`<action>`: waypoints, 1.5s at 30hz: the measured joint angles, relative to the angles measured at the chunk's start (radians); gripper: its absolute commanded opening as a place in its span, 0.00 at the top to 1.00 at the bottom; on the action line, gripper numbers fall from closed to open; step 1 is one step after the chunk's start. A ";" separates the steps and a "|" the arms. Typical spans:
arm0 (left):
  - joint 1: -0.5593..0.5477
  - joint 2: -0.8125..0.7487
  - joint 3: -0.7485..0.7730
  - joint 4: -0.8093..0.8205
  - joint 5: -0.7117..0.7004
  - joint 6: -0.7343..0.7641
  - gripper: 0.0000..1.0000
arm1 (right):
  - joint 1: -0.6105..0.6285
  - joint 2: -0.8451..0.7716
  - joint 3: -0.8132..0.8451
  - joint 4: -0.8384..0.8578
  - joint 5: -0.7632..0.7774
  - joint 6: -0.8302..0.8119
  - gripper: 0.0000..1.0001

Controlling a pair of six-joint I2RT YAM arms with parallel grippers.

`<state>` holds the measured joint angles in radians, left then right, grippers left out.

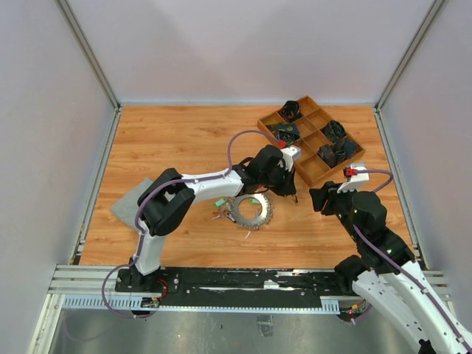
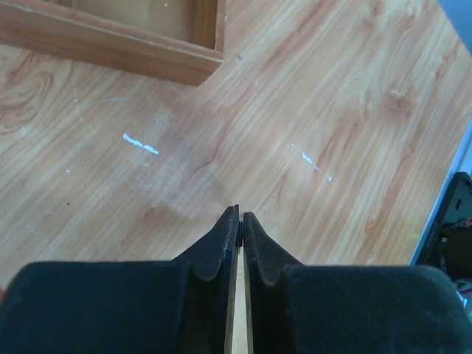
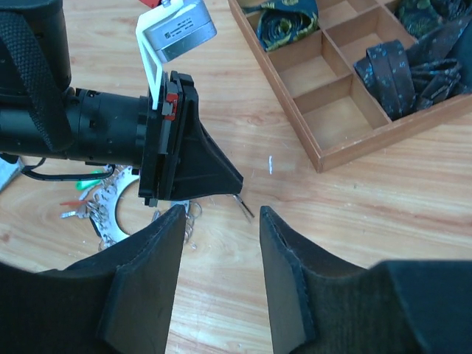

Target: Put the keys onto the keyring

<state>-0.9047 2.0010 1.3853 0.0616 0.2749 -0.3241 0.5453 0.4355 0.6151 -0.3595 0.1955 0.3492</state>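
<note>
The left gripper (image 2: pixel 240 215) is clenched, jaws pressed together on a thin metal sliver that appears to be a key (image 3: pixel 244 206); its tip juts from the fingertips just above the wooden table (image 1: pixel 169 140). The pinch at the very tips seems meant to leave the key's end free for threading or for a hand-over. Facing it, the right gripper (image 3: pixel 221 212) stands released, jaws apart and holding nothing, aimed at that protruding tip as if ready to receive or steady it. The keyring (image 1: pixel 238 212), a spiky wreath of silvery keys, lies flat on the table just beside and below the left gripper. Loose keys with green and red tags (image 1: pixel 220 204) sit at the ring's left edge. Farther out, a wooden compartment tray (image 3: pixel 391 133) holds rolled dark neckties (image 3: pixel 391 63).
</note>
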 measured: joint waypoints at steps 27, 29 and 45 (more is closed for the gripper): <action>0.084 -0.612 -0.468 -0.091 -0.215 0.008 0.61 | 0.093 0.426 -0.008 -0.046 -0.257 0.033 0.61; 0.142 -0.683 -0.525 -0.108 -0.216 -0.005 0.60 | 0.167 0.469 -0.004 -0.037 -0.255 0.056 0.61; 0.290 -1.018 -0.542 -0.327 -0.292 0.113 0.54 | 0.421 0.913 0.158 0.062 -0.177 0.243 0.62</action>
<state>-0.6151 0.9829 0.8429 -0.2649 -0.0174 -0.2115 0.9665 1.3487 0.7731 -0.2977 0.0189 0.5919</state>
